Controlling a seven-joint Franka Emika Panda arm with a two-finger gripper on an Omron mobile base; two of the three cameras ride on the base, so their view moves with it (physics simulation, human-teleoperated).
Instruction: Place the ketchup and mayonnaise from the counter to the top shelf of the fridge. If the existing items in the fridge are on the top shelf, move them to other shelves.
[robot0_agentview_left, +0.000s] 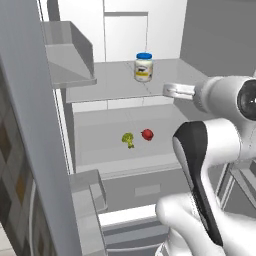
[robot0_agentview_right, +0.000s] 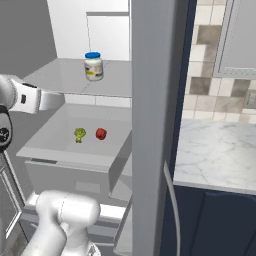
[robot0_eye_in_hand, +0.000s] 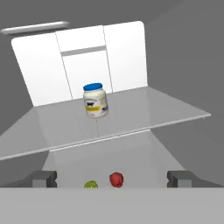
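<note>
The mayonnaise (robot0_agentview_left: 143, 67) (robot0_agentview_right: 93, 66) (robot0_eye_in_hand: 96, 100), a pale jar with a blue lid, stands upright on the top shelf (robot0_agentview_left: 107, 82) (robot0_eye_in_hand: 148, 109) of the open fridge (robot0_agentview_left: 30, 150). One shelf lower lie the existing items: a yellow-green floret (robot0_agentview_left: 128, 139) (robot0_agentview_right: 79, 134) and a small red ball (robot0_agentview_left: 147, 134) (robot0_agentview_right: 101, 133) (robot0_eye_in_hand: 116, 179). My gripper (robot0_eye_in_hand: 112, 179) is open and holds nothing, in front of the top shelf's edge, short of the jar. Its hand (robot0_agentview_left: 177, 90) reaches in from the right. The ketchup is out of view.
The marble counter (robot0_agentview_right: 220, 150) over navy cabinets lies to the right of the fridge. The fridge's open doors carry grey door bins (robot0_agentview_left: 67, 55) (robot0_agentview_left: 85, 195) on the left. A door edge (robot0_agentview_right: 152, 125) stands between the fridge interior and the counter.
</note>
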